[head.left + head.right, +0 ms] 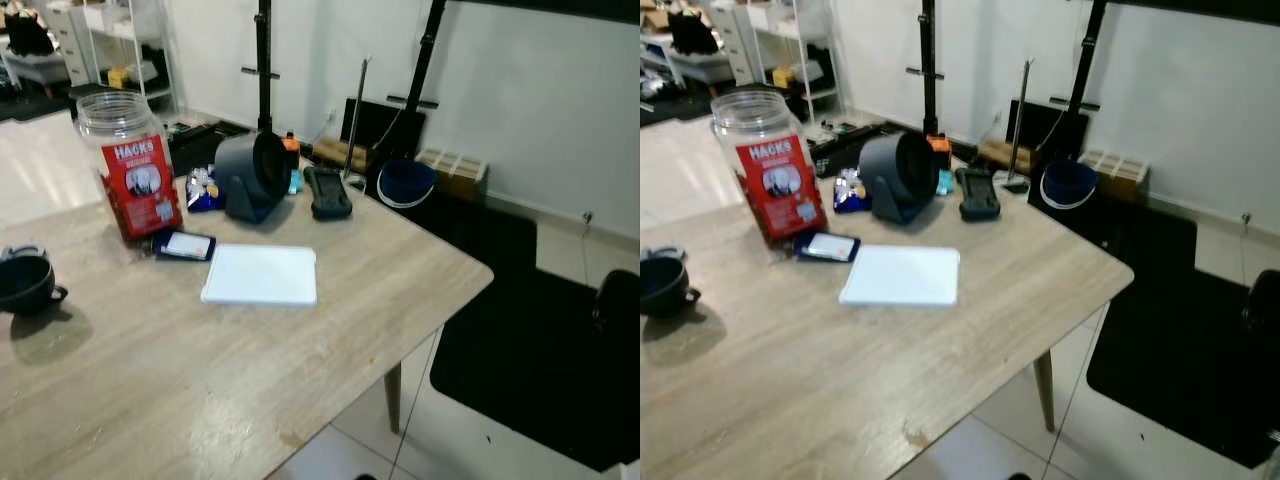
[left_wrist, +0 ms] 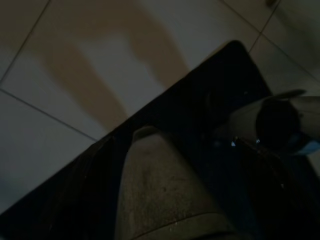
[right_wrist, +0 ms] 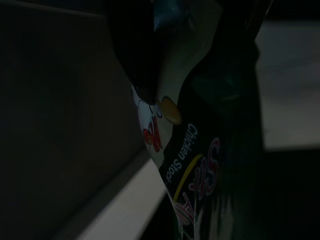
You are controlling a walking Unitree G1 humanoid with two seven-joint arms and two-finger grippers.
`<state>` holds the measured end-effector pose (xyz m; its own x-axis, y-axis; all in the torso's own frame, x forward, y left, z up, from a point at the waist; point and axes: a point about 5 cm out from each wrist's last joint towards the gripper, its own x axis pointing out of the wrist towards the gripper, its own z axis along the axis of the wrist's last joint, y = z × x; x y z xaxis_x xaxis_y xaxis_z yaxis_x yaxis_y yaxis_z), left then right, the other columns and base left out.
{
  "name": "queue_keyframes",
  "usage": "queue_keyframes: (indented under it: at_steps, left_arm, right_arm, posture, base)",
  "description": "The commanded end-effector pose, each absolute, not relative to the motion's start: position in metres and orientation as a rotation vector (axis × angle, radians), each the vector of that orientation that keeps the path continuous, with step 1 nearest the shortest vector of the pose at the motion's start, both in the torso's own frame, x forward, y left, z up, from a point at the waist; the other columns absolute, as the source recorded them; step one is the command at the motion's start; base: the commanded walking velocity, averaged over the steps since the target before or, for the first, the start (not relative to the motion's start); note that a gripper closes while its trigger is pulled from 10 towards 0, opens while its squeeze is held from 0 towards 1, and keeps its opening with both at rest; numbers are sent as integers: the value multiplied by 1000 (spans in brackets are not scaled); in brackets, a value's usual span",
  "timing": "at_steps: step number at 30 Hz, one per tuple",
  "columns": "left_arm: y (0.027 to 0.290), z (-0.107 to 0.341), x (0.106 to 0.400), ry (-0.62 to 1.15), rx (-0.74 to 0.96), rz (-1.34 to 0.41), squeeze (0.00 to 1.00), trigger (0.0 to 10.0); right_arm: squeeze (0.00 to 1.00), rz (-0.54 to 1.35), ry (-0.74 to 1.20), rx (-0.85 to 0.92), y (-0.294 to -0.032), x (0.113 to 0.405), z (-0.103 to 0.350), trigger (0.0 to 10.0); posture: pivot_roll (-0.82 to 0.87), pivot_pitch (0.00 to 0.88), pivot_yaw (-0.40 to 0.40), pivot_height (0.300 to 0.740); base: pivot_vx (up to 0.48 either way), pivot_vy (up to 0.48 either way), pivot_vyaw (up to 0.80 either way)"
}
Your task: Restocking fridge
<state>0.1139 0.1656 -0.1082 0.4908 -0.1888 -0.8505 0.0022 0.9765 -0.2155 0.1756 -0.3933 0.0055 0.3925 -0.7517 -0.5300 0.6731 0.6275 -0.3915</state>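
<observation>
In the dark right wrist view, my right gripper point(image 3: 195, 95) is shut on a carton or pouch printed "Chicken Stock" point(image 3: 190, 165), which hangs down beside a dark surface. One black fingertip point(image 3: 137, 55) presses on the upper part of the pack. My left gripper point(image 2: 210, 170) hangs idle over pale floor tiles point(image 2: 55, 75) and a black mat point(image 2: 200, 100).
A wooden table point(image 1: 230, 380) stands close in front, with its corner at the right. On it are a red-labelled Hacks jar point(image 1: 128, 165), a grey fan point(image 1: 252, 177), a white pad point(image 1: 262, 274), a phone point(image 1: 183, 244), a black handset point(image 1: 328, 191) and a dark cup point(image 1: 26, 282). A black floor mat point(image 1: 540, 360) lies to the right.
</observation>
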Motion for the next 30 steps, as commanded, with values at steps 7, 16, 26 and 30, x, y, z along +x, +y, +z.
queue_keyframes:
  at_steps: [7,16,26,30]
  left_arm:
    - [169,-112,102,1121,-181,-123,0,10000]
    - [167,-112,103,1121,-172,-138,0,10000]
    - [168,-112,102,1125,-167,-138,0,10000]
    - [168,-113,100,1134,-171,-144,0,10000]
  right_arm:
    - [0,-743,900,-149,-356,161,-32,10000]
    - [0,-535,1000,-187,-312,158,-59,10000]
    - [0,-430,1019,-225,-294,162,-66,10000]
    - [0,-414,1025,-238,-292,162,-66,10000]
  posture:
    - [68,1,-24,740]
    - [69,0,-23,740]
    - [71,4,-15,740]
    - [71,4,-15,740]
  base:
    - [0,0,-800]
    - [0,0,-800]
    - [0,0,-800]
    - [0,0,-800]
